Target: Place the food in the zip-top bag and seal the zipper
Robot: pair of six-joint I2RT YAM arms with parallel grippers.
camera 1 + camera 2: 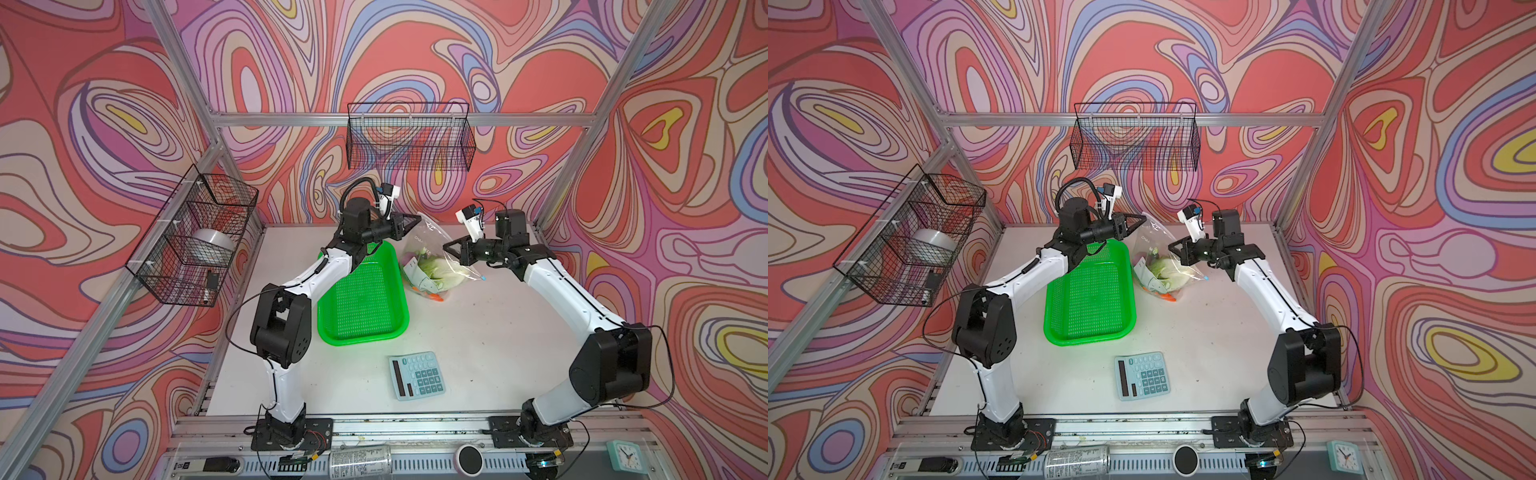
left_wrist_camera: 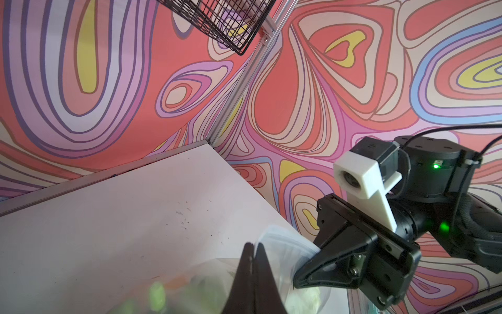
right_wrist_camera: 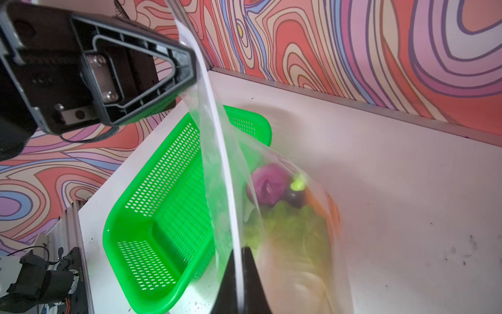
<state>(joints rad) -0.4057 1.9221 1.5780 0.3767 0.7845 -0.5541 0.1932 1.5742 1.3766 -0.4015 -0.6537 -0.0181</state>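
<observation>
The zip-top bag point(image 3: 214, 152) is clear, glossy plastic, the green basket point(image 1: 361, 299) shiny perforated plastic (tabletop point(image 1: 498, 332) matt).

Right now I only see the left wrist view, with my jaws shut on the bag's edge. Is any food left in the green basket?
Observer: No. The green basket is empty in both top views.
Operator: Where is the slider?
Observer: The light-blue slider sits at the end of the zipper, beyond the right jaws.
Operator: What is inside?
Observer: The right wrist view shows a purple onion beside the cabbage in the zip-top bag.
</observation>
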